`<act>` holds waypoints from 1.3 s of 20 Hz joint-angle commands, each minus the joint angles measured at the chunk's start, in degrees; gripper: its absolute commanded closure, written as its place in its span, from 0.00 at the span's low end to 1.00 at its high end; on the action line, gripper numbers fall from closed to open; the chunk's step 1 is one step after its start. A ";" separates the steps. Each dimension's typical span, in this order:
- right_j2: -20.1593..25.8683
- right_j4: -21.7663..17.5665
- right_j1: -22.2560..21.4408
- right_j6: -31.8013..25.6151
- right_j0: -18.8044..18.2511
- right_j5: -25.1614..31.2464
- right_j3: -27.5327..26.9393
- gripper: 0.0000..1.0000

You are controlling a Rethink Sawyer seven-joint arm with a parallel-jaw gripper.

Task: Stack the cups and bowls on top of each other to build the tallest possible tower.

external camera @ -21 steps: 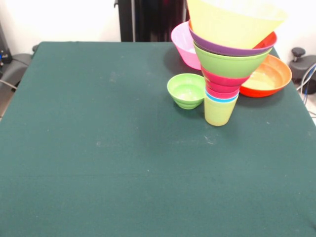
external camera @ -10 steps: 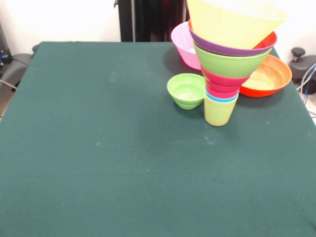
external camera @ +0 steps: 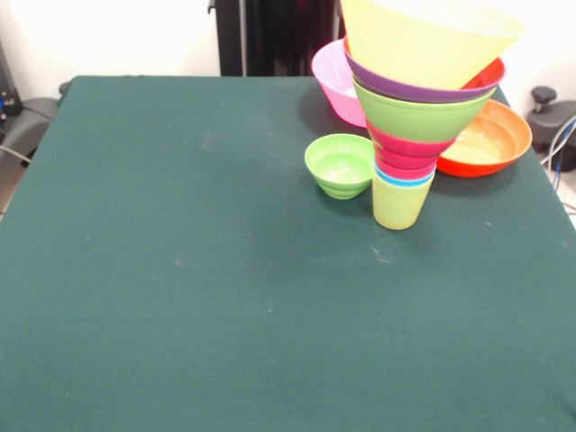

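The tower [external camera: 409, 108] stands at the table's far right, widening upward like a funnel. A yellow-green cup [external camera: 400, 205] is lowest, with a blue cup's rim [external camera: 402, 179] just above it. Over these nest red and pink pieces [external camera: 407, 153], a lime green bowl [external camera: 416, 115], a purple bowl [external camera: 396, 86], a red-orange bowl's rim [external camera: 486, 74] and a big yellow bowl [external camera: 423, 38] on top. A small green bowl [external camera: 340, 165] sits on the cloth just left of the tower. Behind the tower lie a pink bowl [external camera: 335, 83] and a big orange bowl [external camera: 486, 139]. No gripper shows.
The dark green tablecloth [external camera: 225, 270] covers the whole table. A black column [external camera: 274, 36] stands behind the far edge. Dark equipment and cables sit off the table at the left [external camera: 22, 121] and right [external camera: 551, 117] sides.
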 commanded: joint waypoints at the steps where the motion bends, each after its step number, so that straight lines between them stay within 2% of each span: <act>1: -1.30 -0.44 3.98 5.37 0.68 5.47 -4.78 1.00; 26: -1.44 0.14 3.27 5.12 0.53 7.46 -5.92 1.00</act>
